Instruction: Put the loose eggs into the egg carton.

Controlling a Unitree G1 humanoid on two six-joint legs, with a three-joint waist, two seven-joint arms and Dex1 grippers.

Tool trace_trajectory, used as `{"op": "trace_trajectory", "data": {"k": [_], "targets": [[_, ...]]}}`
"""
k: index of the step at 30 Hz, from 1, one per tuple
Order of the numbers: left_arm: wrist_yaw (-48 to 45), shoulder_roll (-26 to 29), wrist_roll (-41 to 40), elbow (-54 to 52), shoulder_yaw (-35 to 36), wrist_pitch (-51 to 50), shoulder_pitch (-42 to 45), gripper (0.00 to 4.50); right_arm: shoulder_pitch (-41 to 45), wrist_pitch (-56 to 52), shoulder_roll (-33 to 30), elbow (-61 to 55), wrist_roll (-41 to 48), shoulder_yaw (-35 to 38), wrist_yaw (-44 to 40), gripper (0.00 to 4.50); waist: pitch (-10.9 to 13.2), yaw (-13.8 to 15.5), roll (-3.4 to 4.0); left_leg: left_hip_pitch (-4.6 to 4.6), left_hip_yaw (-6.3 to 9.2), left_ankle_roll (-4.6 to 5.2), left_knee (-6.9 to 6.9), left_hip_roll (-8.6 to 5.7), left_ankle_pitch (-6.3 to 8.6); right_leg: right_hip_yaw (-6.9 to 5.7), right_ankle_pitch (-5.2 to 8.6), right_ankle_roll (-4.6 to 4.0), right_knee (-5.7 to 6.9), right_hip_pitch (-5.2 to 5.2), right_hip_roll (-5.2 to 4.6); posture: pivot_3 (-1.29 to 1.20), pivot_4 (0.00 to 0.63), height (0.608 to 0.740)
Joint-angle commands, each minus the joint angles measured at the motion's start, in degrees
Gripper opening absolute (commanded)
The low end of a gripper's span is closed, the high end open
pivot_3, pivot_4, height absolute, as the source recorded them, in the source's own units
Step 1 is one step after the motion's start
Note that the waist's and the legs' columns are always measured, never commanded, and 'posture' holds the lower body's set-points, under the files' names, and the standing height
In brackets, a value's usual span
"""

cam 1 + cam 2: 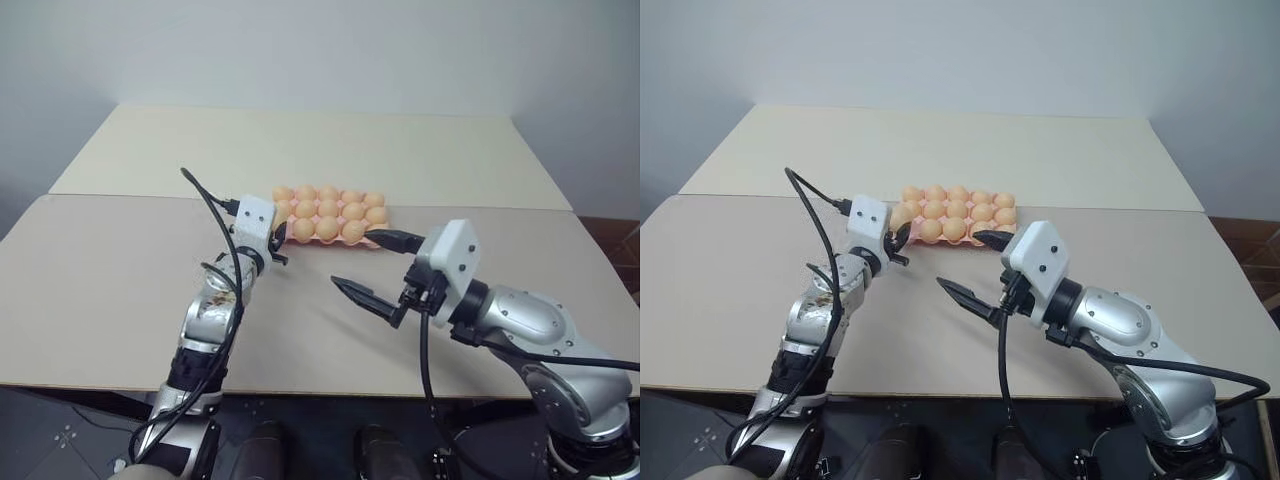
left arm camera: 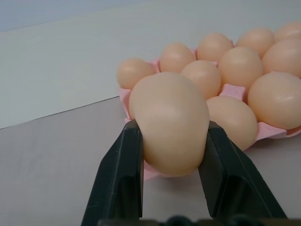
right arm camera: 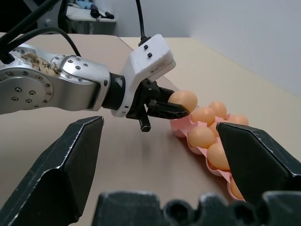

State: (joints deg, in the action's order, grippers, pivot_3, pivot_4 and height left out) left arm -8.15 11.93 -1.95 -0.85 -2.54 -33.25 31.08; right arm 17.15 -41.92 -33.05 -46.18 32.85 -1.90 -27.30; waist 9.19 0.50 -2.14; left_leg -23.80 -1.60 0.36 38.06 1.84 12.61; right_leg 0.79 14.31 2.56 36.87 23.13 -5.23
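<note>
Beige desk: left gripper fingers clamp an egg just before the pink egg carton's near-left corner; right gripper fingers gape wide, empty.

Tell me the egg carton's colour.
Pink; the egg carton shows best in the left wrist view.

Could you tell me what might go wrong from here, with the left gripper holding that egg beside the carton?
1. The left gripper pinches the egg by its smooth sides alone, so it could slip out and roll across the table.
2. The carton looks almost full, so lowering the egg could knock a seated one.
3. The right gripper hangs open near the carton's edge and could clip it.
</note>
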Motion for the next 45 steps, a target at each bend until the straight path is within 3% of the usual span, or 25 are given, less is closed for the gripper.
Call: {"op": "trace_trajectory", "data": {"k": [1, 17, 25, 31, 35, 40, 45], "targets": [[0.81, 0.10, 1.25, 0.30, 0.40, 1.03, 1.73, 1.27, 1.20, -0.85, -0.35, -2.46, 1.23, 1.16, 0.66, 4.50, 0.00, 0.00, 0.00, 0.00, 0.00, 0.00, 0.00, 0.00, 0.00, 0.00, 0.00, 0.00, 0.00, 0.00, 0.00, 0.00, 0.150, 0.740], [0.80, -1.15, 0.98, 5.70, 1.54, 2.87, 3.40, 1.23, 3.31, -3.00, 0.93, -2.84, 1.65, 0.07, 3.85, 4.50, 0.00, 0.00, 0.00, -0.03, 0.00, 0.00, 0.00, 0.01, 0.00, -0.01, 0.00, 0.00, -0.03, 0.02, 0.00, 0.00, 0.150, 0.740], [-0.68, -1.21, 0.19, 3.73, 1.80, 1.45, 2.71, 3.89, 3.75, -3.21, 0.84, -2.88, 2.04, 0.08, 4.02, 4.50, 0.00, -0.01, 0.00, -0.03, 0.00, 0.00, 0.00, 0.01, 0.00, -0.01, 0.00, 0.00, -0.03, 0.02, 0.00, 0.00, 0.150, 0.740], [0.36, -0.92, -1.81, -2.56, 5.63, 1.96, 0.44, 3.89, 3.35, -2.72, 0.71, -2.84, 1.90, 0.37, 3.95, 4.50, 0.00, -0.17, 0.00, -0.03, 0.01, 0.00, 0.00, 0.02, 0.00, 0.00, 0.00, 0.00, -0.02, 0.03, 0.01, 0.00, 0.150, 0.740], [4.00, -1.69, -2.12, -12.69, 9.40, 1.86, -4.81, 3.89, 2.31, -1.73, 1.34, -2.60, 1.03, 0.78, 4.72, 4.50, 0.00, -0.44, 0.00, -0.03, 0.07, 0.00, 0.00, 0.05, 0.00, 0.01, 0.00, 0.00, -0.01, 0.04, 0.00, 0.00, 0.150, 0.740], [2.69, -1.29, -6.00, -26.28, 12.43, -3.81, -15.27, 3.89, -1.17, 3.81, 2.95, -0.74, -5.95, -0.44, 7.08, 4.50, 0.00, -0.56, 0.01, -0.02, 0.09, 0.00, 0.00, 0.06, 0.00, 0.01, 0.00, 0.00, -0.02, 0.02, -0.01, 0.00, 0.150, 0.740], [1.43, -1.27, -7.09, -32.53, 12.63, -1.36, -24.43, 3.89, -8.53, 16.14, 7.80, 3.82, -14.91, -2.17, 9.70, 4.50, -0.01, -0.31, 0.00, 0.01, 0.00, 0.00, 0.00, 0.05, 0.00, -0.01, 0.00, -0.01, -0.01, 0.00, -0.01, 0.00, 0.150, 0.740]]}}
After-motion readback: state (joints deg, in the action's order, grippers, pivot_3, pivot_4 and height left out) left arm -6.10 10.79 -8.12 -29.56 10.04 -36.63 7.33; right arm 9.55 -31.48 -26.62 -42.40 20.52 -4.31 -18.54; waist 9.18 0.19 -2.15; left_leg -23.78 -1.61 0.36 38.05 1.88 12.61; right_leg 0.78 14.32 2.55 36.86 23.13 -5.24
